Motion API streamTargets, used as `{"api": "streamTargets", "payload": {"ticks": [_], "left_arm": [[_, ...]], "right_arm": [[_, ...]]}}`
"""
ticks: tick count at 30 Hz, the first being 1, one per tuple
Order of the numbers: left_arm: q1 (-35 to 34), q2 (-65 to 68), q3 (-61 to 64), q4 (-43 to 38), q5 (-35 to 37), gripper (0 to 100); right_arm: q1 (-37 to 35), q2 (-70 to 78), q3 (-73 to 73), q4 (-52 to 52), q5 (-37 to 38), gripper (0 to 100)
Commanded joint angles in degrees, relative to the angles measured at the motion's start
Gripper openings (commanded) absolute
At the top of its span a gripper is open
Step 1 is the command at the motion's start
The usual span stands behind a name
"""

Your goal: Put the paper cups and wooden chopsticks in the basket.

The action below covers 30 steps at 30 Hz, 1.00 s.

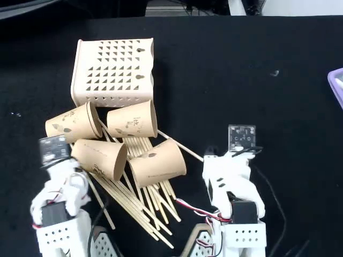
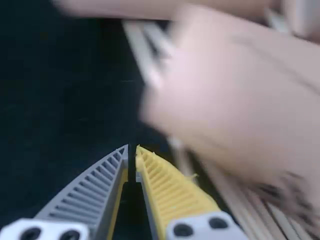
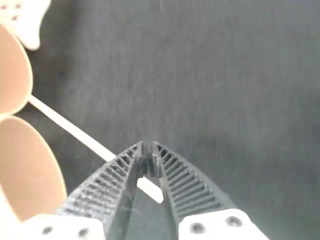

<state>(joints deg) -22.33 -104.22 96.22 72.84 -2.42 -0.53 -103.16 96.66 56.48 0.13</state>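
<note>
A perforated beige basket point(image 1: 112, 72) lies on its side at the table's back left. Several paper cups lie on their sides before it, among them one point(image 1: 72, 124) by the basket and one point(image 1: 158, 161) nearest the right arm. Wooden chopsticks point(image 1: 136, 198) spread in a pile under and in front of the cups. My left gripper point(image 2: 131, 147) is shut and holds nothing, just short of a cup point(image 2: 225, 100) and chopsticks point(image 2: 145, 55). My right gripper point(image 3: 147, 148) is shut and holds nothing, hovering over the end of a lone chopstick point(image 3: 70, 127) beside two cups point(image 3: 27, 165).
Black cloth covers the table. A purple object point(image 1: 336, 83) pokes in at the right edge. Both arm bases stand at the front edge, with red and black wires point(image 1: 195, 211) between them. The cloth's right half is open.
</note>
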Motion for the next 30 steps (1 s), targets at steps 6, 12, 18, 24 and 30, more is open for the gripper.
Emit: {"api": "streamTargets", "payload": {"ticks": [6,12,18,24,30], "left_arm": [[-22.8,-0.3,-20.3,-3.3,-25.2,3],[-26.3,-0.3,-31.1,-16.8,-24.5,6],[-26.0,-0.1,-40.4,-27.1,-14.3,25],[-19.8,8.5,-45.8,-30.5,-10.0,24],[-10.9,31.9,-51.3,-25.0,-9.8,24]], "right_arm": [[1.3,-5.4,-15.9,-8.9,19.4,3.0],[1.3,-5.1,-35.1,-4.5,24.0,3.0],[1.2,7.1,-60.0,2.8,23.5,13.4],[1.0,31.9,-86.2,13.8,15.2,15.6],[0.9,51.7,-91.7,17.8,2.1,15.9]]}}
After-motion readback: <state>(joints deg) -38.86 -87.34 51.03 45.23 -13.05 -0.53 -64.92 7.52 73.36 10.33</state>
